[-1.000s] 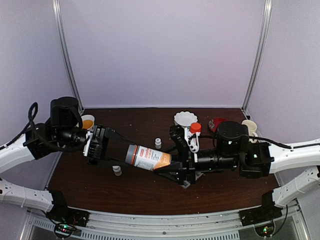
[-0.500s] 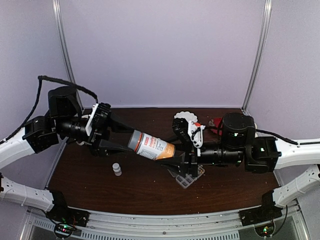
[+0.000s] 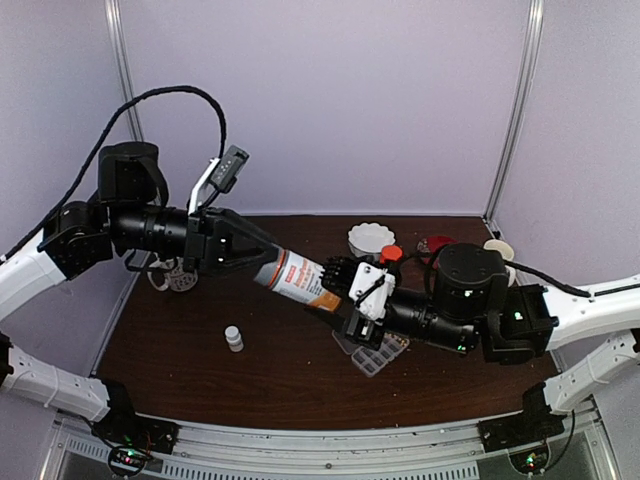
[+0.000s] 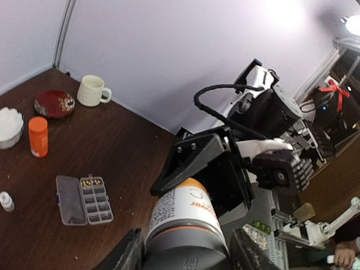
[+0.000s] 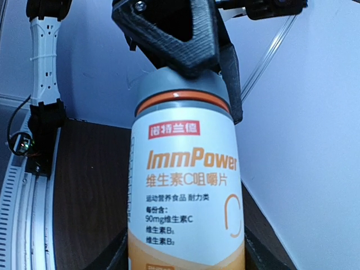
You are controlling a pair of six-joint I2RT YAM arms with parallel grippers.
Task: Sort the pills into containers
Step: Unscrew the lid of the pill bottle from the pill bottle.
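Several tiny pills (image 4: 90, 181) sit in the end cells (image 4: 94, 198) of the clear pill box (image 3: 372, 356). The pill box lies flat on the brown tabletop (image 3: 200, 370) with its lid (image 4: 66, 199) open to one side. Above the pill box, toward its left, a big labelled bottle (image 3: 298, 281) is held tilted in the air. The left tool (image 3: 258, 264) is closed around its grey cap (image 5: 183, 84). The right tool (image 3: 338, 290) is closed around its orange bottom end. A small white bottle (image 3: 234, 338) stands well to the left of the pill box. Behind the pill box are an orange bottle (image 4: 38, 136), a white bowl (image 3: 370, 238), a red dish (image 4: 54, 103) and a mug (image 4: 93, 90).
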